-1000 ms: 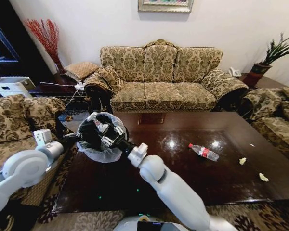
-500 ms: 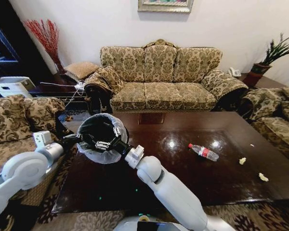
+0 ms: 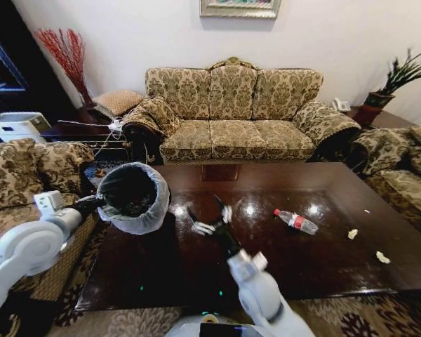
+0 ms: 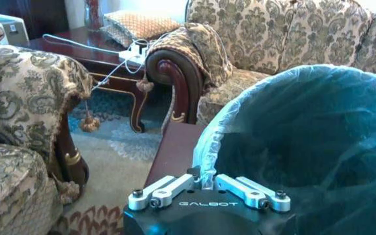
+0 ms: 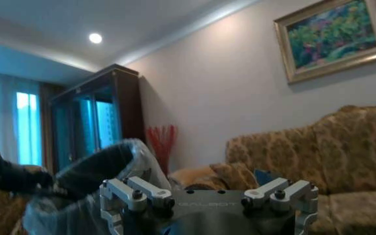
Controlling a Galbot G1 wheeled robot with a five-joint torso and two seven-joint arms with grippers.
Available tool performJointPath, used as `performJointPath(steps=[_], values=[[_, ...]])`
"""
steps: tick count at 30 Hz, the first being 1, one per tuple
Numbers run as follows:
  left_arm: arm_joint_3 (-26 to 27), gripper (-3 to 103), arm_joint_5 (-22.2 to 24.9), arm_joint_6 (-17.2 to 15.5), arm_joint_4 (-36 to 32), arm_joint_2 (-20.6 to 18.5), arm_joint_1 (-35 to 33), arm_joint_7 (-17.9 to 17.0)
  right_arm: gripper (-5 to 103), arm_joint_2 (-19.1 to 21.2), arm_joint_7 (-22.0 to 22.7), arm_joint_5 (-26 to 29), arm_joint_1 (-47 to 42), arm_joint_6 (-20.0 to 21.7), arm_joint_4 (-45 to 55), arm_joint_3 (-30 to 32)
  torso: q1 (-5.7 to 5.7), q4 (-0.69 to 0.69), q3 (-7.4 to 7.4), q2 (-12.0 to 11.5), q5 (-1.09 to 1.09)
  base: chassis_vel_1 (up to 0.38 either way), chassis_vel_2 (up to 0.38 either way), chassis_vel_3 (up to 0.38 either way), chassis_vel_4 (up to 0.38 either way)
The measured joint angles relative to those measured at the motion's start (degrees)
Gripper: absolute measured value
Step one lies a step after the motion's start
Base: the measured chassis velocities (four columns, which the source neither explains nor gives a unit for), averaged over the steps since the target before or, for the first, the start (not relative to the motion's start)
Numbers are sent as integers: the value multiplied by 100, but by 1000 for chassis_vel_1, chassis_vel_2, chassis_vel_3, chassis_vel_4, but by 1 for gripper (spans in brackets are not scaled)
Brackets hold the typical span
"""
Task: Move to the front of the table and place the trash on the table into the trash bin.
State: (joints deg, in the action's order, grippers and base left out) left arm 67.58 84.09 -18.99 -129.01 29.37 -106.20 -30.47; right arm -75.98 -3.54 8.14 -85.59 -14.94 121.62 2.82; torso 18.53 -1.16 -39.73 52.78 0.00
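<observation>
— Where are you in the job?

— Between drops, I judge. My left gripper [image 4: 207,188] pinches the rim of the trash bin [image 3: 130,196], holding it tilted over the left corner of the table [image 3: 196,267]. My right gripper [image 3: 209,216] hangs above the middle of the table, fingers spread and holding nothing.

— What's left?

— The bottle [image 3: 296,221] lies right of centre; pale paper scraps [image 3: 383,258] sit near the right edge. One may be a wad, I can't tell.

— Next?

— Reach right to the bottle, close across its body, carry it to the bin.
</observation>
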Motion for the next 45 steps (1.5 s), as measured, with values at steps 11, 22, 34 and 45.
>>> performJointPath(steps=[11,22,34,45], values=[[143,0,-273,0,-343,577,-327,85,100,-8,83,-124,-431,-452,-60,289,0,0,0,0,0,144,-143,-142,153],[94,0,-600,31,-475,1073,-542,245,100,-5,243,-209,-548,-526,-45,575,1,-1,-2,1,-1,7,-157,6,161],[60,0,-546,31,-421,911,-449,244,100,-155,697,-463,-59,-368,-629,1067,1,-1,-1,-1,1,-256,-210,271,212],[-2,0,-542,16,-389,854,-291,265,100,-222,592,-57,629,-949,-2104,1609,-2,0,0,0,7,-311,-347,307,326]])
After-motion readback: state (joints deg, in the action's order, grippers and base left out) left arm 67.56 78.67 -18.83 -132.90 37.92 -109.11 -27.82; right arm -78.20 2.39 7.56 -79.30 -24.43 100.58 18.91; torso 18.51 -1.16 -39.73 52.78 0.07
